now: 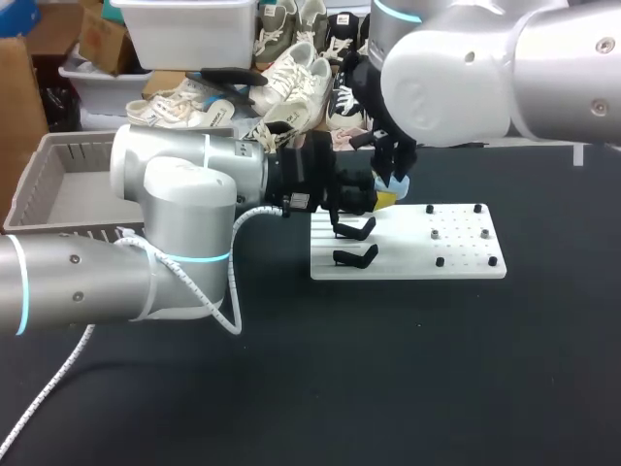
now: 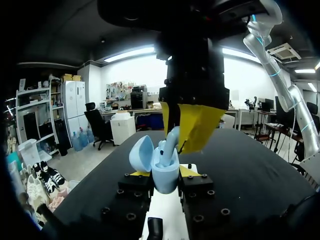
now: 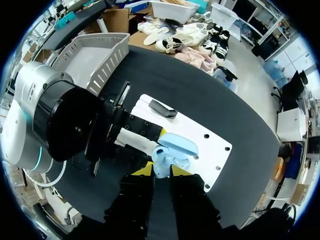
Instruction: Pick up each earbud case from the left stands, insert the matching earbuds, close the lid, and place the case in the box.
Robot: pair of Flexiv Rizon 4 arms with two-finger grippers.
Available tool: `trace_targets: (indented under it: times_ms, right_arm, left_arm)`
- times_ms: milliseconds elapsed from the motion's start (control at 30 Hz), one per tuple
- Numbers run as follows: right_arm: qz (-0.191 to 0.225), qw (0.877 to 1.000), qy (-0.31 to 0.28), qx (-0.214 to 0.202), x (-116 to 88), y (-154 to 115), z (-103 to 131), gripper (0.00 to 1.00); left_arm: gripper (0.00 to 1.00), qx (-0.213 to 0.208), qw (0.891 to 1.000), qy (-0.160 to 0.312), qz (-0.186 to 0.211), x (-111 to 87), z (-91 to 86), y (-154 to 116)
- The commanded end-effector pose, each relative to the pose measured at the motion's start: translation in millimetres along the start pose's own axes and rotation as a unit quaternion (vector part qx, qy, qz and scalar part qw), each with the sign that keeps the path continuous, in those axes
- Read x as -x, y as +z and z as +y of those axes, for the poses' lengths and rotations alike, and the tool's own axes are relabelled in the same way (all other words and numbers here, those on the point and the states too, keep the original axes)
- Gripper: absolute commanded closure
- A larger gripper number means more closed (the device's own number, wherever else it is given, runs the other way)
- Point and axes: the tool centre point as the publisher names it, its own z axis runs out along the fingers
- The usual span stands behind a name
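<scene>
A light blue earbud case (image 2: 165,176) stands upright with its lid (image 2: 141,153) swung open. My left gripper (image 2: 162,172) is shut on its body, one yellow tip on each side. My right gripper (image 2: 183,131) comes down from above, shut on a light blue earbud (image 2: 170,142) whose lower end sits in the case's opening. In the right wrist view the earbud (image 3: 161,164) lies between my right gripper's (image 3: 161,171) yellow tips, just over the open case (image 3: 176,145). In the head view both grippers meet over the white board's (image 1: 456,258) left end, the left gripper (image 1: 374,199) level and the right gripper (image 1: 396,180) pointing down.
Two black stands (image 1: 355,229) (image 1: 355,256) sit on the board's left part, with small black pegs (image 1: 439,261) on its right. A grey basket (image 1: 73,146) stands at the table's far left. My left arm's white cable (image 1: 58,374) trails over the black tabletop.
</scene>
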Motion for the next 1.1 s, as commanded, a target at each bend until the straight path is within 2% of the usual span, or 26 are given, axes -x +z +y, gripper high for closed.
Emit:
trace_targets:
  times_ms: [33, 1100]
  right_arm:
    - [-0.001, 1.000, 0.002, -0.001, -0.6, 0.0, 0.5, 1.00]
    - [0.001, 1.000, -0.001, 0.008, 8.6, 6.5, -2.7, 1.00]
  left_arm:
    - [1.00, 0.002, 1.000, 0.000, -0.001, 0.0, -1.6, -0.5]
    - [1.00, 0.002, 1.000, 0.000, -0.001, 0.0, -1.6, -0.5]
